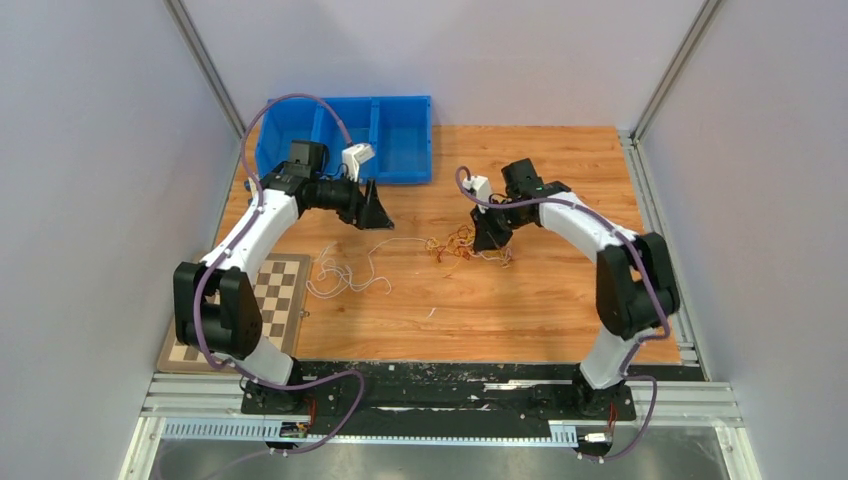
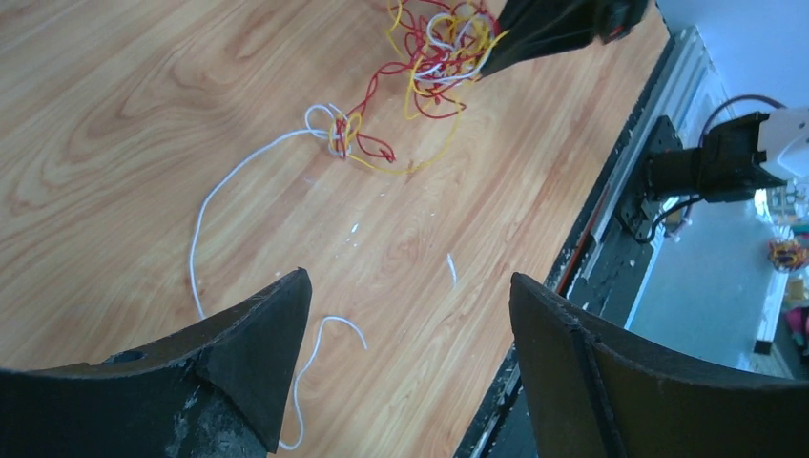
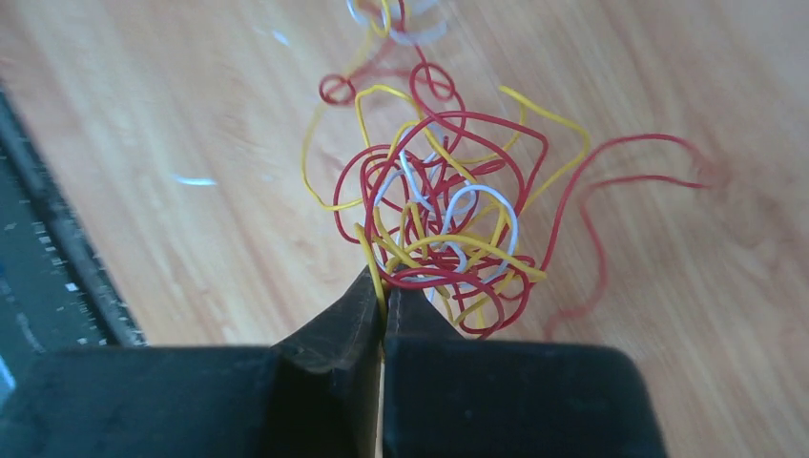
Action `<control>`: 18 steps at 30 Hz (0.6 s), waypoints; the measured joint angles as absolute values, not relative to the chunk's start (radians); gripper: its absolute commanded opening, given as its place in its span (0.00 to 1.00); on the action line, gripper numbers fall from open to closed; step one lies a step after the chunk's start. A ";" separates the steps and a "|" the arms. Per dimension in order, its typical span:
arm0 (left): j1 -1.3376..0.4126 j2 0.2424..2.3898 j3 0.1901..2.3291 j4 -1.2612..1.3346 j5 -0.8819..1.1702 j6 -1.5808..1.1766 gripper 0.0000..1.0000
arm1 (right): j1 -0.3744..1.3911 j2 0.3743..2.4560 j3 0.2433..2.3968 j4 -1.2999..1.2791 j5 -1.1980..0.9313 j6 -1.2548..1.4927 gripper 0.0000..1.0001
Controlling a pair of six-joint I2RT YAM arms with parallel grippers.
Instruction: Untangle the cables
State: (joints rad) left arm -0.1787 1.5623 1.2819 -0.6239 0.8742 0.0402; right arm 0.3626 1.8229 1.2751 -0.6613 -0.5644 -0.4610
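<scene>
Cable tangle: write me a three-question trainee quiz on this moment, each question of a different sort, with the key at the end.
1. True or false: the left gripper stands open above the table, with nothing between its fingers.
2. Multiple choice: which gripper is shut on the red, yellow and white cable tangle? A) left B) right C) neither
3. Fill in: the blue bin sits at the table's far ___ corner.
Key: 1 true. 2 B: the right gripper pinches the tangle at its near edge. 3 left.
</scene>
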 measured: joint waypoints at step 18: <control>-0.508 1.422 1.234 -0.468 0.945 0.215 0.27 | 0.547 1.391 1.317 -0.677 -0.810 -0.540 0.00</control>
State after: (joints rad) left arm -0.5079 1.4216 1.2343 -0.4683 0.9447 0.2146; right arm 0.5468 1.3914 1.3167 -0.6773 -0.8104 -0.5396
